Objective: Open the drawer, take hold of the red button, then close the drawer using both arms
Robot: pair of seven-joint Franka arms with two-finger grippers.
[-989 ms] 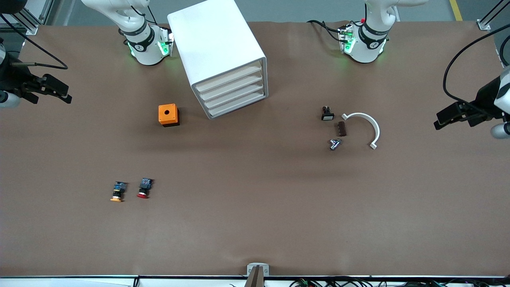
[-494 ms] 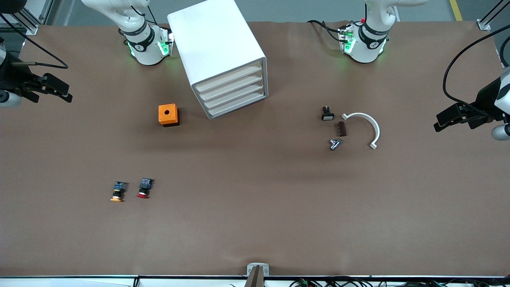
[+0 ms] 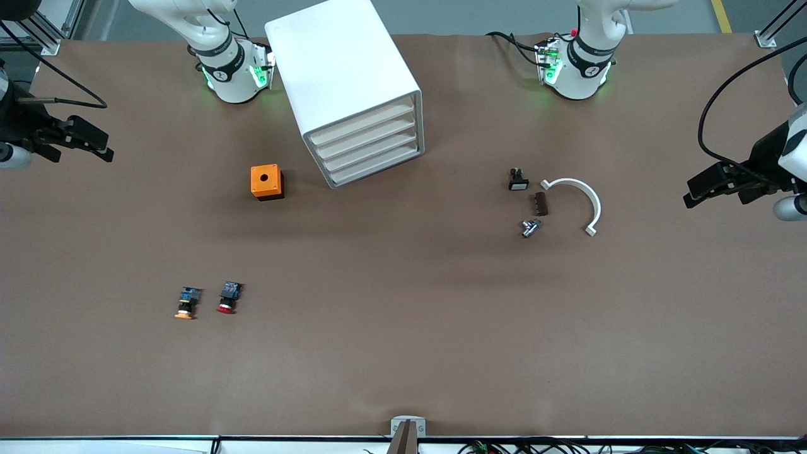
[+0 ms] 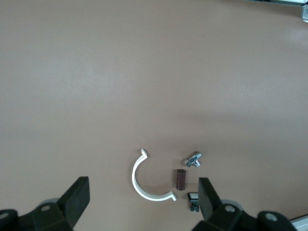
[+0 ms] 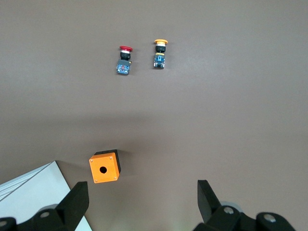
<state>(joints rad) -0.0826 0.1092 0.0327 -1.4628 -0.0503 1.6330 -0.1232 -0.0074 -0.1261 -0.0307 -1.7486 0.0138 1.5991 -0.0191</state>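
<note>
The white cabinet (image 3: 340, 63) stands between the arm bases, and its corner shows in the right wrist view (image 5: 33, 192). Its uppermost drawer (image 3: 362, 123) is shut, as are the three below. The red-capped button (image 3: 226, 298) lies on the table toward the right arm's end, nearer the front camera than the cabinet; it also shows in the right wrist view (image 5: 124, 59). My right gripper (image 3: 101, 146) hangs open and empty over the table's right-arm end (image 5: 142, 185). My left gripper (image 3: 693, 189) hangs open and empty over the left-arm end (image 4: 143, 180).
An orange-capped switch (image 3: 185, 304) lies beside the button. An orange box with a hole (image 3: 266, 181) sits beside the cabinet. Toward the left arm's end lie a white curved clip (image 3: 577, 197), a brown block (image 3: 540, 203), a metal fitting (image 3: 529, 227) and a small black switch (image 3: 517, 180).
My left gripper has shifted very slightly at its end of the table. Nothing on the table has moved.
</note>
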